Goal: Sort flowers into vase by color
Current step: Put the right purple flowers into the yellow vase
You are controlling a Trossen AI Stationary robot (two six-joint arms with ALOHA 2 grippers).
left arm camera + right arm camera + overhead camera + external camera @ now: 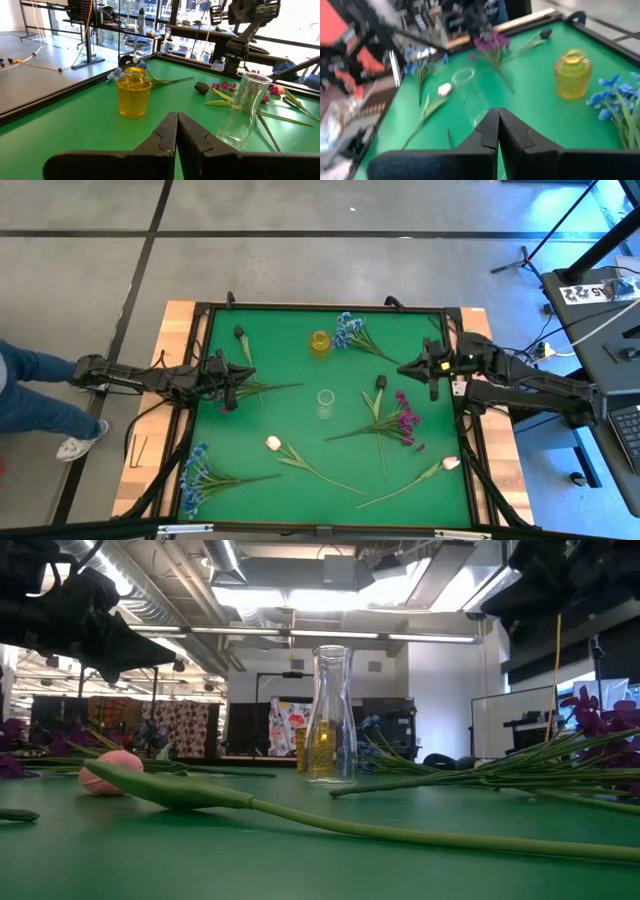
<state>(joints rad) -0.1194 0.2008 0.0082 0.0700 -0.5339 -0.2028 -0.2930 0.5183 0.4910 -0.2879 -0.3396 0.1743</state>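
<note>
We see both jaws clenched, empty: left gripper [228,402] mid-left, right gripper [432,384] mid-right. Flowers [385,423] lie scattered across the bench [300,370]; a careless reach could topple the clear vase [325,403] at centre.

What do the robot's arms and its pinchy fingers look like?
Both arms are dark, thin and jointed, with black cables trailing behind them. The right arm has a small green light near its wrist. The left gripper and the right gripper each have two flat black fingers tapering to a point.
</note>
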